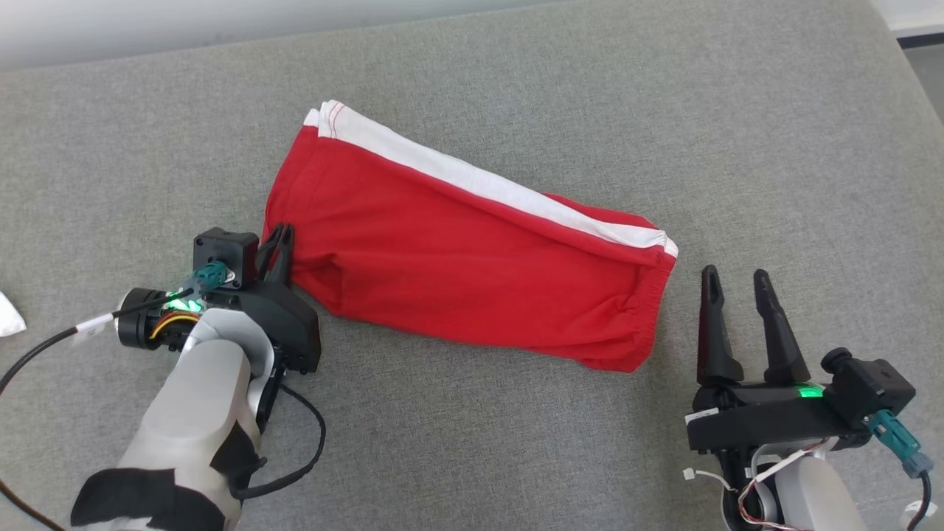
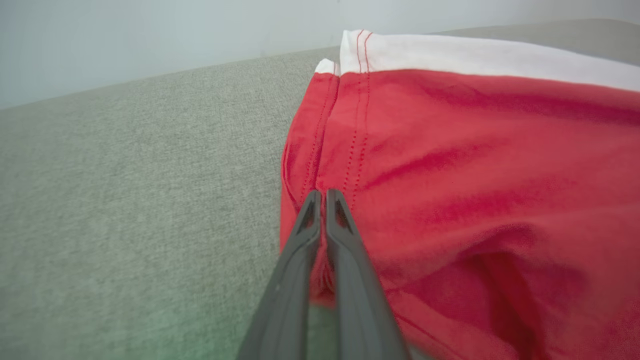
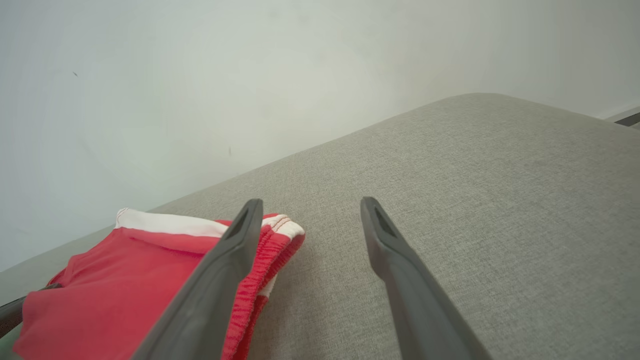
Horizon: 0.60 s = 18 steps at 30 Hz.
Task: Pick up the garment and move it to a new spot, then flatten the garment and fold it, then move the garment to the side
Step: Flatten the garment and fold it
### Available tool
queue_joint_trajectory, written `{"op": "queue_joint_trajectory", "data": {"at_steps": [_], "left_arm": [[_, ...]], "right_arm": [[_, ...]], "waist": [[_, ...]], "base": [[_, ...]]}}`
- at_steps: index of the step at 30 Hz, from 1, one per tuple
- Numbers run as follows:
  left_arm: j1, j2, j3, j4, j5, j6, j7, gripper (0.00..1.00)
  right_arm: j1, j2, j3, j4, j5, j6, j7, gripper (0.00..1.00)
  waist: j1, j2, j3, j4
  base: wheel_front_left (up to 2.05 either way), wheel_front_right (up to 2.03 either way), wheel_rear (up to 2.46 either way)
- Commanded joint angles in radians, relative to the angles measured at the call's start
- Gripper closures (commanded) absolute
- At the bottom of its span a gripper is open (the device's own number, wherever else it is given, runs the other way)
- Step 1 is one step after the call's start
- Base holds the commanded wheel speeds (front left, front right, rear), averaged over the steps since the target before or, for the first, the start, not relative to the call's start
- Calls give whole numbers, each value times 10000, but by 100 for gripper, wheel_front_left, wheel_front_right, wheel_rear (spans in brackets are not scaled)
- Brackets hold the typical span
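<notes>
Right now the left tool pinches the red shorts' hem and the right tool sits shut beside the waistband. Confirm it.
Wrong on one point: the right tool sits open, not shut, beside the waistband; the right wrist view shows it.

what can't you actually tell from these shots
Head view: the white scrap is cut off by the left edge, so it cannot be identified.
Left wrist view: how much of the garment sits in the shut left gripper is hidden by its own fingers and blurred close up.
Right wrist view: one finger of the open right gripper covers part of the garment's waistband.
</notes>
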<state>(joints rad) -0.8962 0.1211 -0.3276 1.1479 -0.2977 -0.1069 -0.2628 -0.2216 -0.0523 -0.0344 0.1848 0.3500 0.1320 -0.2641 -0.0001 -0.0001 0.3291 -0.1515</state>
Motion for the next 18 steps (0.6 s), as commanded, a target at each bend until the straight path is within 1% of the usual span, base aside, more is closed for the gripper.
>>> {"op": "queue_joint_trajectory", "data": {"at_steps": [1,3,8,15,18], "left_arm": [[237,43,2,122,-29,-16,-25,100],[282,72,111,62,-131,65,-25,100],[792,106,456,-746,-339,158,-29,100],[2302,-88,1253,-2082,-667,197,-29,100],[2881,-168,1421,-2449,-618,202,-30,100]], "right_arm": [[60,29,77,20,41,-26,1,0],[72,28,101,40,69,-26,1,0],[163,30,37,147,135,-26,1,0],[615,28,-25,393,280,-26,1,0],[812,27,-32,505,315,-26,1,0]], "waist": [[1,1,-38,7],[1,1,-87,10],[1,1,-367,99],[1,1,-1335,446],[1,1,-1712,569]], "base": [[0,0,0],[0,0,0],[0,0,0],[0,0,0],[0,0,0]]}}
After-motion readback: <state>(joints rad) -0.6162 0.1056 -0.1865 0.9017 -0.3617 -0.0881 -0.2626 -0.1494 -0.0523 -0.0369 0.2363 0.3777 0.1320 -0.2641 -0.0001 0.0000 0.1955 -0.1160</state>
